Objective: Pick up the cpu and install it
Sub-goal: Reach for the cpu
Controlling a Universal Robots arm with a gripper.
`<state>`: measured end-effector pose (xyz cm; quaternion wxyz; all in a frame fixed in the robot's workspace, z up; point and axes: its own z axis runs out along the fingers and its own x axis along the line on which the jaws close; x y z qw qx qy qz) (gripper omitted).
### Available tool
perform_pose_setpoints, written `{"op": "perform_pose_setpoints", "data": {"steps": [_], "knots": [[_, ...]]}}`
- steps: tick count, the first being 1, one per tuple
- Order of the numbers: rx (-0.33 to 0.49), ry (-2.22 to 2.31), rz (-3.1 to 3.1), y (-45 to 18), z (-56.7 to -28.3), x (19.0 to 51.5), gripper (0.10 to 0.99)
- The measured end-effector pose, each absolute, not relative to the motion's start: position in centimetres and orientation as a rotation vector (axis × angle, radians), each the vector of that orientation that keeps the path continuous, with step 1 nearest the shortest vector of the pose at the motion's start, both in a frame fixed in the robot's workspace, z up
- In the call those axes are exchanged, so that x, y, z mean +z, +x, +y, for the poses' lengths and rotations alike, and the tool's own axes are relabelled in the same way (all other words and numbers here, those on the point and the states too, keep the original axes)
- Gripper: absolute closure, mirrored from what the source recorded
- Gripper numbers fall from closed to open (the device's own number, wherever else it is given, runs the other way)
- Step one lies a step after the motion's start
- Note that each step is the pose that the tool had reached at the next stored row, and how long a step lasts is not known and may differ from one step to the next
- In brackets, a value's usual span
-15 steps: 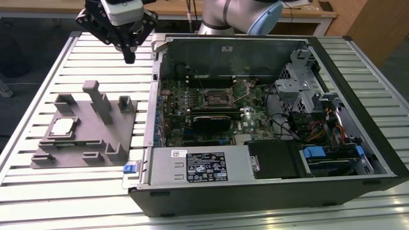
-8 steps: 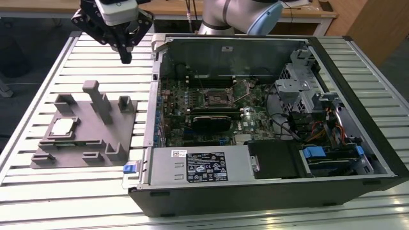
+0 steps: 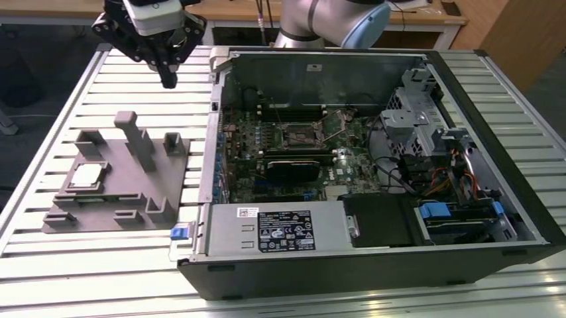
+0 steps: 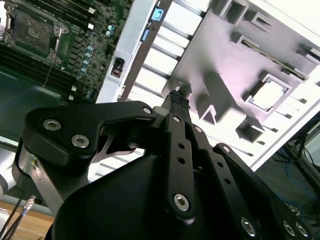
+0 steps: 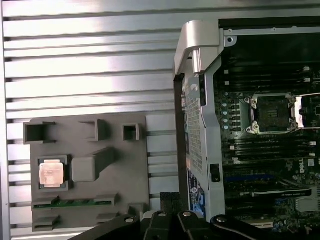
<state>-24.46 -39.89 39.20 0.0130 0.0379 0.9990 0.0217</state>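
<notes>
Pick-up step, I'd say: the gripper (image 3: 168, 82), jaws together and empty, hangs over the table near the grey holder. The cpu (image 3: 89, 175) lies in the holder (image 3: 132, 195). Grasping it calls for opening squarely above.

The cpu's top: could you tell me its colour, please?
The cpu is pale silver, faintly pinkish; best in the first wrist view.

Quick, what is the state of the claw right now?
Claw: closed, holding nothing; the cpu lies in the grey holder.
</notes>
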Motion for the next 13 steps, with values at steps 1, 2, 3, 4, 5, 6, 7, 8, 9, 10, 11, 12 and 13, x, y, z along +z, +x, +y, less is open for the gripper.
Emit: {"op": "perform_pose_setpoints", "data": {"steps": [1,2,3,4,5,6,7,8,9,10,11,12,13], "knots": [[0.068,0.118,3.113,-24.54,-39.89,39.2,0.98],[0.068,0.118,3.113,-24.63,-39.89,39.19,0.98],[0.068,0.118,3.113,-24.71,-39.9,39.19,0.98],[0.068,0.118,3.113,-24.79,-39.89,39.18,0.98],[0.068,0.118,3.113,-24.87,-39.89,39.18,0.98],[0.068,0.118,3.113,-24.95,-39.89,39.17,0.98],[0.068,0.118,3.113,-25.03,-39.89,39.16,0.98],[0.068,0.118,3.113,-25.11,-39.89,39.16,0.98],[0.068,0.118,3.113,-25.18,-39.89,39.16,0.98],[0.068,0.118,3.113,-25.26,-39.89,39.15,0.98],[0.068,0.118,3.113,-25.32,-39.89,39.15,0.98],[0.068,0.118,3.113,-25.38,-39.89,39.15,0.98],[0.068,0.118,3.114,-25.46,-39.89,39.14,0.98]]}}
